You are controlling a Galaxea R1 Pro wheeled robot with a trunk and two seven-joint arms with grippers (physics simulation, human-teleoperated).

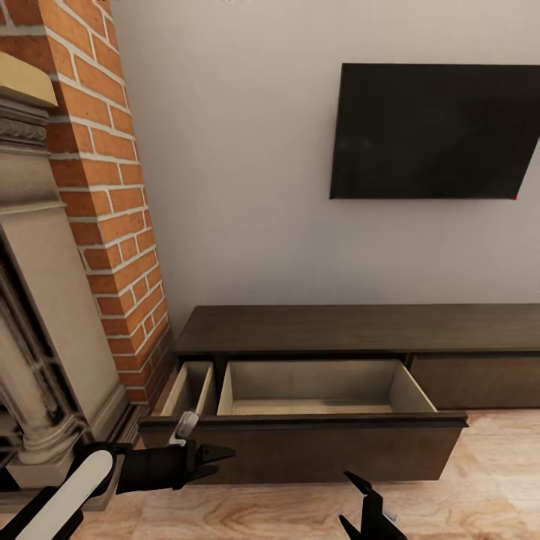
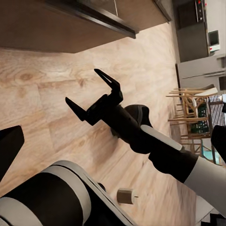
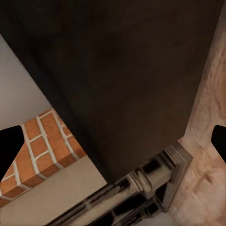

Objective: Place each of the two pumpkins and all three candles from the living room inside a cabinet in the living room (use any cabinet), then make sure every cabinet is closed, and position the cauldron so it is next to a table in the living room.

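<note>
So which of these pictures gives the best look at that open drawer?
The head view: the open drawer is seen from above, pulled out of the cabinet, its pale inside bare. The right wrist view has a dark brown surface close up, probably the cabinet. The left wrist view catches a dark cabinet edge above the floor.

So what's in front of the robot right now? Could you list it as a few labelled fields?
cabinet: long, low, dark brown, against the wall
drawer: pulled open, pale inside, nothing visible in it
left gripper: open, holding nothing, near the drawer front
right gripper: open, holding nothing, over the wood floor
candle: lying on the floor
television: on the wall above
fireplace: brick, left of the cabinet
</note>
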